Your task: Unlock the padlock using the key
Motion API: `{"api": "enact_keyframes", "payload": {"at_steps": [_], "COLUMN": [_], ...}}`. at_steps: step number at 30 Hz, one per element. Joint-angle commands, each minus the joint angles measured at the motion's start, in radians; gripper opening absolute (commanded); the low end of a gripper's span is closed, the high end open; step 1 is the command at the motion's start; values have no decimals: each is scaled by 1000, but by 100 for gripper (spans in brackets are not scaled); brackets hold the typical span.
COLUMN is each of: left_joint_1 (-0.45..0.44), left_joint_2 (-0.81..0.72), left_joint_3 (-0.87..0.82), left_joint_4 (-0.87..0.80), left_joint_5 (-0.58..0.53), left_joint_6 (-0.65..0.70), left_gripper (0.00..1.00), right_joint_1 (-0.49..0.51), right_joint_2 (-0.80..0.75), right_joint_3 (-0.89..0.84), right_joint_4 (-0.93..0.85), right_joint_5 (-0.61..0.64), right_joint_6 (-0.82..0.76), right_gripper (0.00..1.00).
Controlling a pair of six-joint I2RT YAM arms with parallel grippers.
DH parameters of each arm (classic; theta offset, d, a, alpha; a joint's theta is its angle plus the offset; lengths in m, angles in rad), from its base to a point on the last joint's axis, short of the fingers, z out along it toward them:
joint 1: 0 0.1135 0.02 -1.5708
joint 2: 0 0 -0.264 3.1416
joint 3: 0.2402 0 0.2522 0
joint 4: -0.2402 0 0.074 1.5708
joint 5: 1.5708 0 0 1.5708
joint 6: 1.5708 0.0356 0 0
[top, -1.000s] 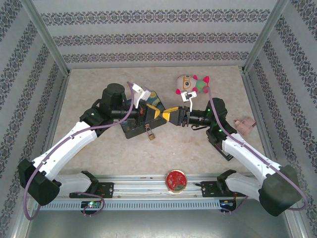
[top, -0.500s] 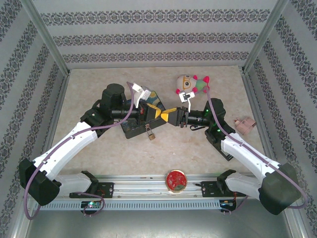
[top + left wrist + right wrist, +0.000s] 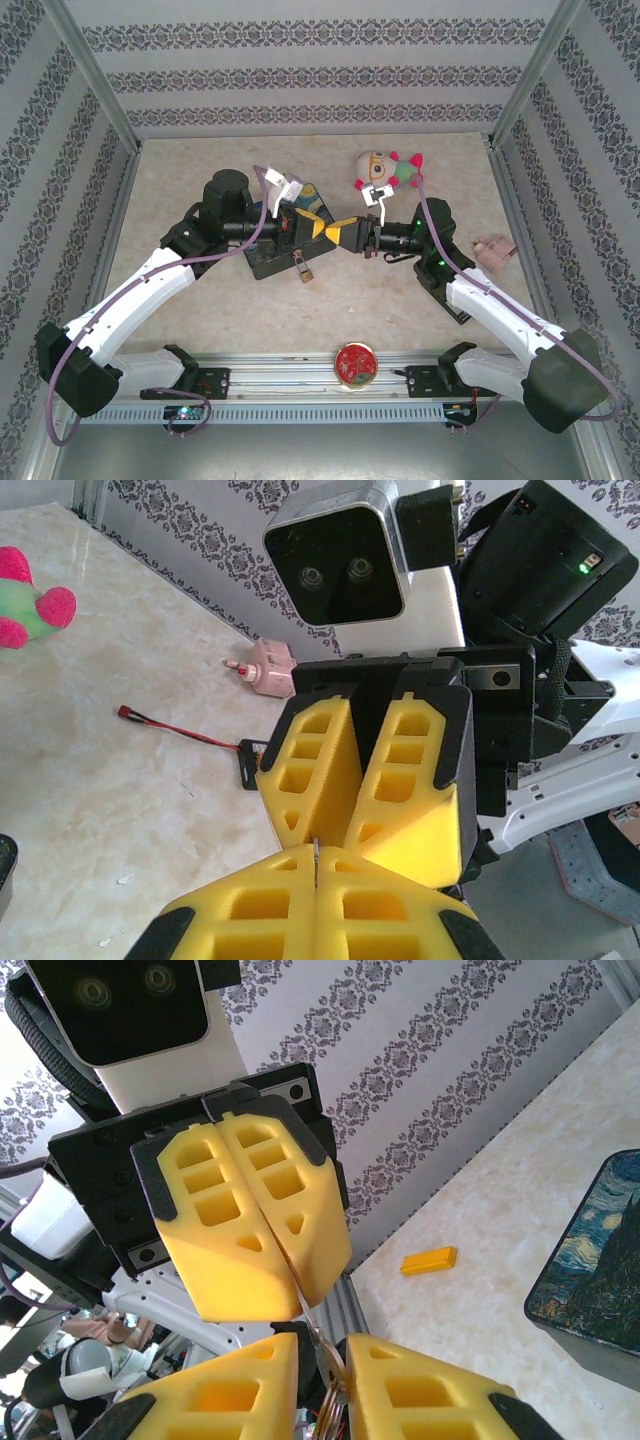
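Note:
My two grippers meet tip to tip above the starry-night tin [image 3: 312,198]. The left gripper [image 3: 316,858] is shut on the key [image 3: 315,846], a thin grey sliver standing out of its pad seam. In the right wrist view the key [image 3: 304,1306] runs from the left gripper [image 3: 296,1282] down into my right gripper [image 3: 322,1352]. The right gripper's jaws stand narrowly apart around the key's head and ring. The small brass padlock [image 3: 309,271] hangs at the tin's front, below both grippers and untouched.
A plush doll [image 3: 385,168] lies behind the right gripper. A pink object [image 3: 492,251] sits at the right wall and a red disc [image 3: 356,363] at the near rail. A yellow block [image 3: 429,1259] and a red wire [image 3: 180,728] lie on the table.
The right gripper's jaws have narrowed around the key's head. Both arms have stayed almost in place, and the left gripper has kept its hold.

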Motion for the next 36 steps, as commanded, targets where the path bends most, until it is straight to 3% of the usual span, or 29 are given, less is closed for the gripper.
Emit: {"api": "enact_keyframes", "payload": {"at_steps": [1, 18, 20, 24, 27, 30, 36], "left_joint_1": [-4, 9, 13, 15, 15, 14, -40], "left_joint_2": [-25, -28, -31, -55, -89, -134, -151], "left_joint_3": [-8, -31, -36, -49, -72, -114, -169], "left_joint_4": [44, 95, 100, 99, 103, 138, 135], "left_joint_5": [-4, -23, -38, -115, -213, -325, -599], "left_joint_6": [-9, -52, -64, -87, -103, -135, -231], "left_gripper": [0, 0, 14, 65, 85, 93, 93], "right_joint_1": [-16, -27, -29, -43, -63, -72, -61], "right_joint_2": [-16, -31, -39, -66, -90, -121, -189], "right_joint_3": [2, -3, -8, -21, -28, -20, 44], "right_joint_4": [38, 40, 31, -35, -130, -295, -705], "right_joint_5": [-16, -21, -5, 68, 134, 220, 458], "right_joint_6": [-4, 3, 5, -4, -13, -58, -172], "right_gripper": [20, 2, 0, 0, 0, 0, 0]}}
